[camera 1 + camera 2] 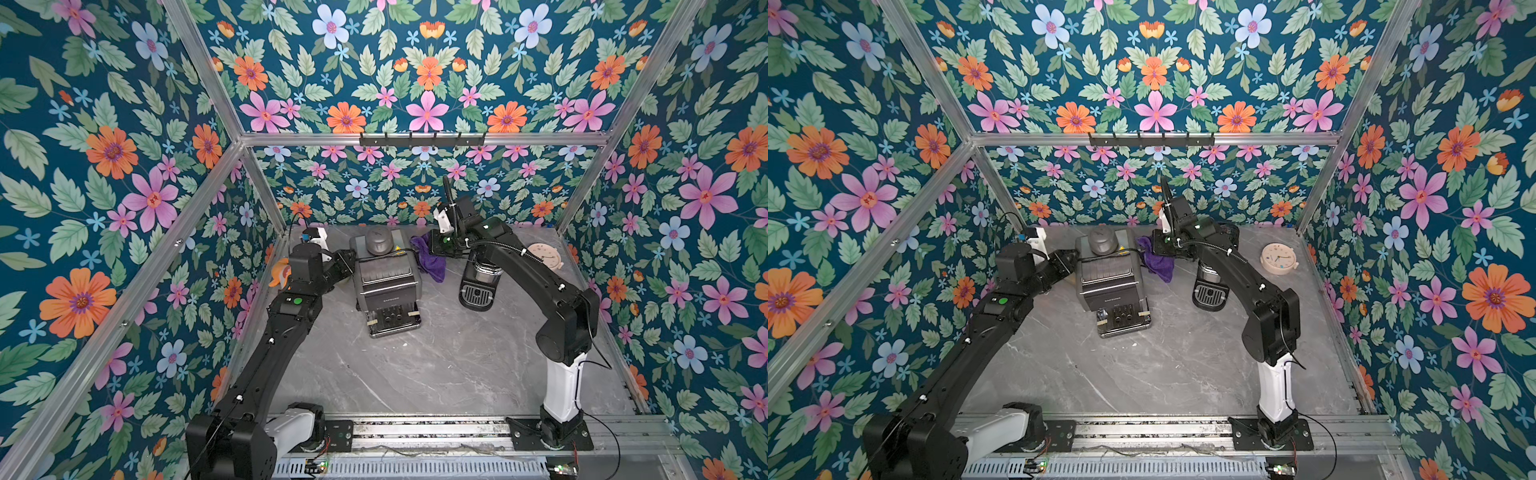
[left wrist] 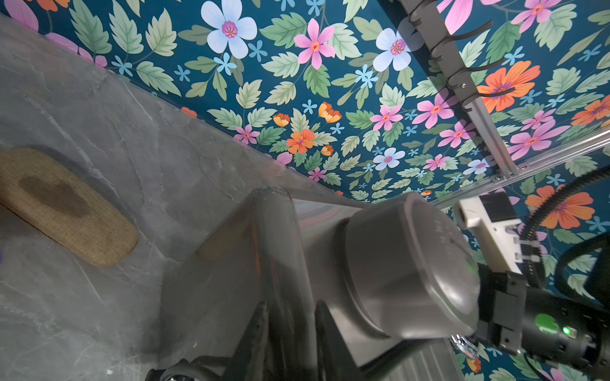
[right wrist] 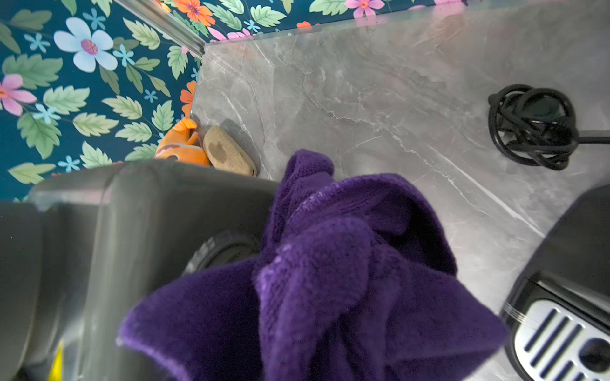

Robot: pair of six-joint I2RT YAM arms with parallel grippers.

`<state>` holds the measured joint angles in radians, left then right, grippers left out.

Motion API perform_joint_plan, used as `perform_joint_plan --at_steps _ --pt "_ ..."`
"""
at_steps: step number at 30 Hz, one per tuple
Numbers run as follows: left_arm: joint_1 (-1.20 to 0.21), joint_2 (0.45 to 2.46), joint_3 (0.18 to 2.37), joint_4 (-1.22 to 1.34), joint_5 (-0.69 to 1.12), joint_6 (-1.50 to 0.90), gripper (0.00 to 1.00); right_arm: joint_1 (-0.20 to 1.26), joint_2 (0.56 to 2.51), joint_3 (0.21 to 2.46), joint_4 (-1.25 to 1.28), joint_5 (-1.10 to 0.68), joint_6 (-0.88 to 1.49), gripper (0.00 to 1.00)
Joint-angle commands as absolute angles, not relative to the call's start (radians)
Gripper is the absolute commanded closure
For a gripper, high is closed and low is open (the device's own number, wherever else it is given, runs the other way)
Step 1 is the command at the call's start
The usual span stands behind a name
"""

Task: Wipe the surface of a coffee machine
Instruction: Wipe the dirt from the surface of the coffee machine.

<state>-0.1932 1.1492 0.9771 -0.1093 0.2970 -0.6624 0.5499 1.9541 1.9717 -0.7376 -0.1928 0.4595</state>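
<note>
The grey coffee machine (image 1: 386, 286) stands at the back middle of the marble table, with a domed lid (image 1: 380, 242) on top. My left gripper (image 1: 347, 259) is at its left side. In the left wrist view its jaws (image 2: 292, 303) are shut on a translucent upright edge of the coffee machine (image 2: 274, 237). My right gripper (image 1: 432, 247) is at the machine's right rear corner, shut on a purple cloth (image 1: 430, 259). The cloth (image 3: 330, 280) hangs bunched against the machine's side (image 3: 132, 214) and hides the right fingers.
A black capsule machine (image 1: 478, 291) stands under my right forearm. A beige clock (image 1: 544, 255) lies at the back right. An orange toy (image 1: 279, 272) and a brown oval pad (image 3: 227, 155) lie by the left wall. A coiled black cable (image 3: 534, 127) lies behind.
</note>
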Motion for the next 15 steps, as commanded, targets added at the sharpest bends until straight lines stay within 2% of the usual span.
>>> perform_joint_plan --at_steps 1,8,15 --pt "-0.181 1.172 0.979 -0.268 0.330 -0.632 0.75 0.571 1.921 1.905 -0.738 -0.167 0.439 0.98" --pt "-0.173 1.199 0.996 -0.276 0.363 -0.626 0.75 0.578 1.774 1.704 -0.635 -0.083 0.479 1.00" --pt "-0.172 1.210 0.988 -0.274 0.373 -0.633 0.75 0.578 1.703 1.670 -0.669 -0.047 0.459 1.00"
